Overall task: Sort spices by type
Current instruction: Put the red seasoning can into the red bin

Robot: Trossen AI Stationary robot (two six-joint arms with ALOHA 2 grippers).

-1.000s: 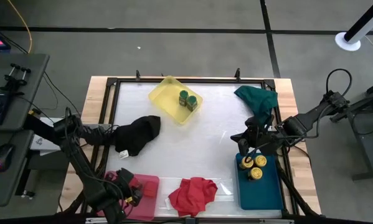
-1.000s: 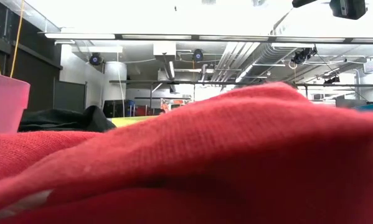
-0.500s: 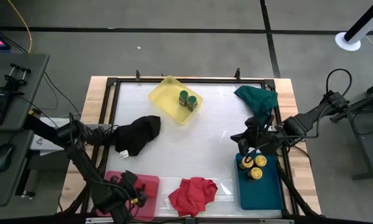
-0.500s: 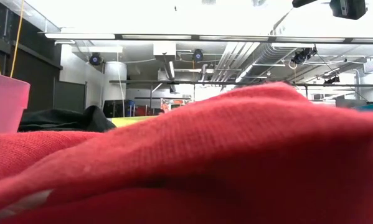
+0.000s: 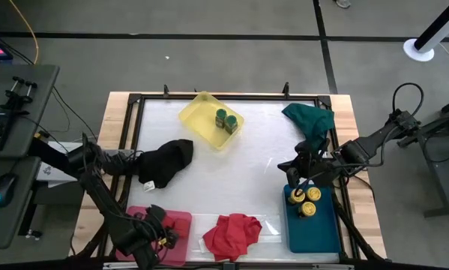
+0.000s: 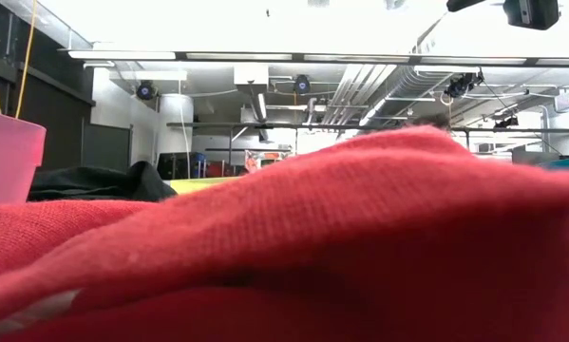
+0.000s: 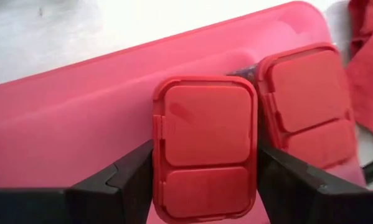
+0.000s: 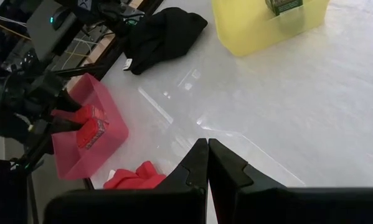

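Two red boxes [image 7: 205, 146] in pink tray [image 7: 61, 143], one between left end effector's opening fingers.

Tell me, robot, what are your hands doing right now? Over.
Left gripper opening around red box, over pink tray, second red box beside it. Right gripper shut, empty, above the table. Nothing blocking.

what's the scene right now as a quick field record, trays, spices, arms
pink tray: two red boxes; left gripper opening around red box, second red box beside it
yellow tray: two green-lidded jars
teal tray: three yellow-lidded jars
right gripper: fingers shut, empty, at the teal tray's far end
cloths: black cloth, red cloth, green cloth on the table, outside the trays
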